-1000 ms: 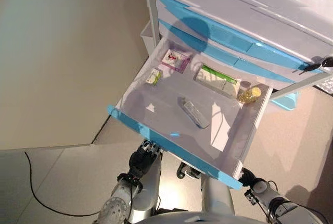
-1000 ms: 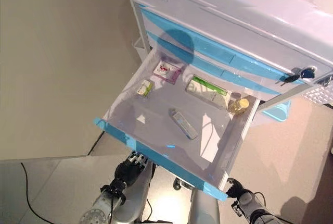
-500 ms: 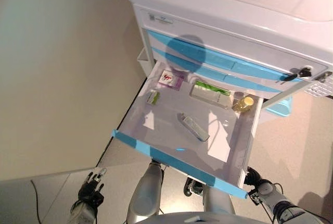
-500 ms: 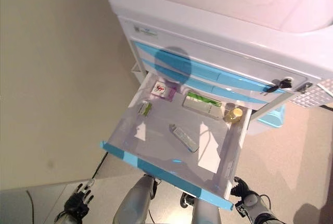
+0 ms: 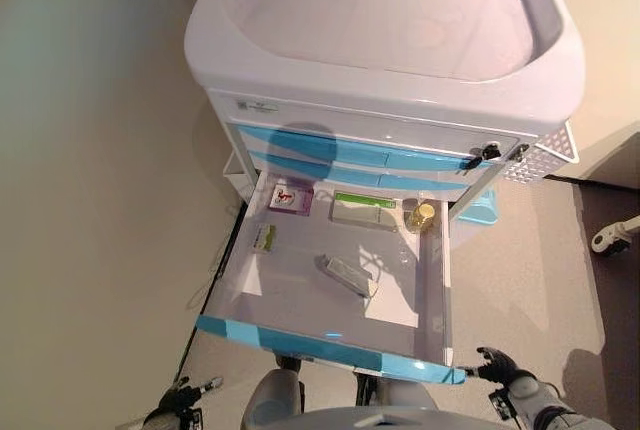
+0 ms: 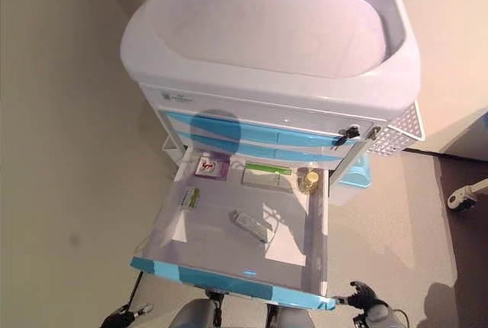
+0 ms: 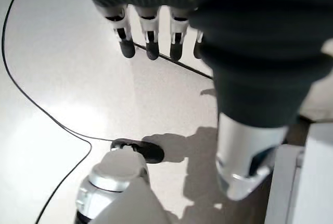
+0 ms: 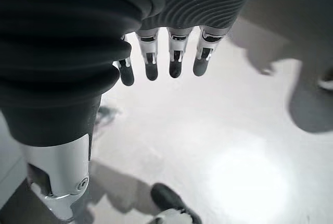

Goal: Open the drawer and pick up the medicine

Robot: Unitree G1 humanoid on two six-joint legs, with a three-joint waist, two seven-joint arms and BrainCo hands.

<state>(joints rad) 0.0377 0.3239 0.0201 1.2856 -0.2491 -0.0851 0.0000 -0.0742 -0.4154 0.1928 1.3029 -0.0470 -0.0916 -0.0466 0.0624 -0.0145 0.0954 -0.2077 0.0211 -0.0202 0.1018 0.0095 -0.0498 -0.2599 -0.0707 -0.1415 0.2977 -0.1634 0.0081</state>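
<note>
The white cart's drawer (image 5: 330, 348) with a blue front stands pulled open. Inside lie a pink-edged packet (image 5: 290, 197), a green-and-white box (image 5: 363, 212), a small yellow bottle (image 5: 420, 216), a small green box (image 5: 264, 239) and a silvery blister pack (image 5: 345, 275). My left hand (image 5: 180, 402) hangs low, below and left of the drawer front. My right hand (image 5: 498, 365) hangs by the drawer's front right corner. In the wrist views the left fingers (image 7: 151, 39) and the right fingers (image 8: 174, 60) are straight over the floor and hold nothing.
The cart has a deep white top tray (image 5: 380, 20) and two shut blue drawers (image 5: 330, 155) above the open one. A mesh basket (image 5: 545, 155) and a blue bin (image 5: 485, 205) hang on its right side. A wall runs along the left. A castor (image 5: 612, 237) and a black cable (image 7: 31, 104) lie on the floor.
The camera has moved up and back, so the whole cart top now shows. My left hand has left the drawer front and dropped to the lower left. The drawer stays open.
</note>
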